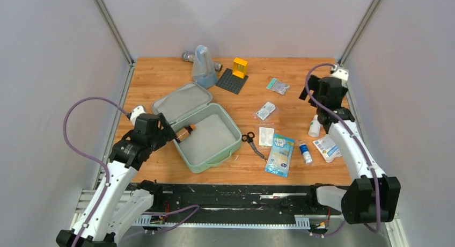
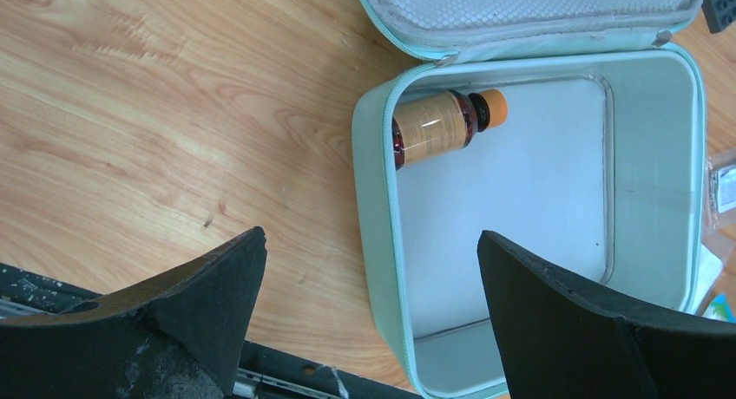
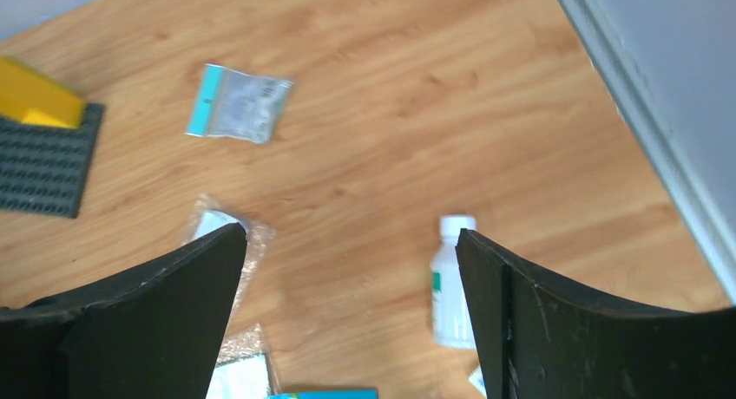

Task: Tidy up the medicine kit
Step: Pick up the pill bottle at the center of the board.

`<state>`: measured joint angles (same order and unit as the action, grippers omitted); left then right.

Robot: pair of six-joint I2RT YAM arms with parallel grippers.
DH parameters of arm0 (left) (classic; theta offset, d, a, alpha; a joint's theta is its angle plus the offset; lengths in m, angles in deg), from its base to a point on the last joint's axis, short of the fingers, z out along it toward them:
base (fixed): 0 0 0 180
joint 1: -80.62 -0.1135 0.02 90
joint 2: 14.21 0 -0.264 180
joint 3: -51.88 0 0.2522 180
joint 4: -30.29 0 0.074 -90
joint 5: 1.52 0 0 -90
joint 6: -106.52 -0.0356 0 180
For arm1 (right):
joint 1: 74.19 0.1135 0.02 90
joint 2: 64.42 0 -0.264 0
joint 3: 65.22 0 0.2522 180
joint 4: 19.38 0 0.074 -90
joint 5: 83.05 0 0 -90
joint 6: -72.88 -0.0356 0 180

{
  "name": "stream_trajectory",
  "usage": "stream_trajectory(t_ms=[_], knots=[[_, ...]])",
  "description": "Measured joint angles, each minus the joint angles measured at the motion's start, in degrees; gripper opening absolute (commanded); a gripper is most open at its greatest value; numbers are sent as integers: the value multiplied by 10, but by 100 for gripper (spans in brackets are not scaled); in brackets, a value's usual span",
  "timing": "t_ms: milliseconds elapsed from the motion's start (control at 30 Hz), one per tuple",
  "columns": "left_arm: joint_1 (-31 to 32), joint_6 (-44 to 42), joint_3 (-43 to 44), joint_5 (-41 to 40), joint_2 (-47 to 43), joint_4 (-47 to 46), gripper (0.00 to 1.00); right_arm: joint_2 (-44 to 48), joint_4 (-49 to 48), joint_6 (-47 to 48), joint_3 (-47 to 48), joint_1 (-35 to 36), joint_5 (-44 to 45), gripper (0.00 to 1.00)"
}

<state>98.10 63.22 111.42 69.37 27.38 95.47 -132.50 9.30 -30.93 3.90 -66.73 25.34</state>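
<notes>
1. medicine kit (image 1: 199, 162) sits left-centre on table (image 1: 161, 70), lid (image 1: 180, 101) lying open behind the tray; tray's near corner is close to the front edge.
2. brown bottle (image 2: 434, 126) lies in the tray corner by the lid hinge; the rest of the tray floor is bare.
3. left gripper (image 2: 373, 251) is over the tray's left wall, fingers wide apart, holding nothing; bare wood to its left.
4. right gripper (image 3: 347, 243) is near the right wall, fingers apart, empty; white bottle (image 3: 453, 282) lies on its side below it.
5. scissors (image 1: 252, 142) and blue packet (image 1: 280, 154) lie just right of the tray.

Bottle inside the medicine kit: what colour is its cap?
Orange cap on the bottle; clearest in the left wrist view.
</notes>
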Motion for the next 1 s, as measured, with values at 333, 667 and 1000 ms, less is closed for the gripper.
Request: stream_trajectory(t_ms=[333, 667, 1000], knots=[[0, -7, -4, 29, 6, -16, 100, -195, 167, -168, 60, -202, -97, 89], [0, -8, -11, 41, 17, -22, 100, -283, 204, -174, 87, -215, -177, 79], [0, -8, -13, 43, 28, -36, 100, -308, 202, -157, 88, -211, -219, 72]])
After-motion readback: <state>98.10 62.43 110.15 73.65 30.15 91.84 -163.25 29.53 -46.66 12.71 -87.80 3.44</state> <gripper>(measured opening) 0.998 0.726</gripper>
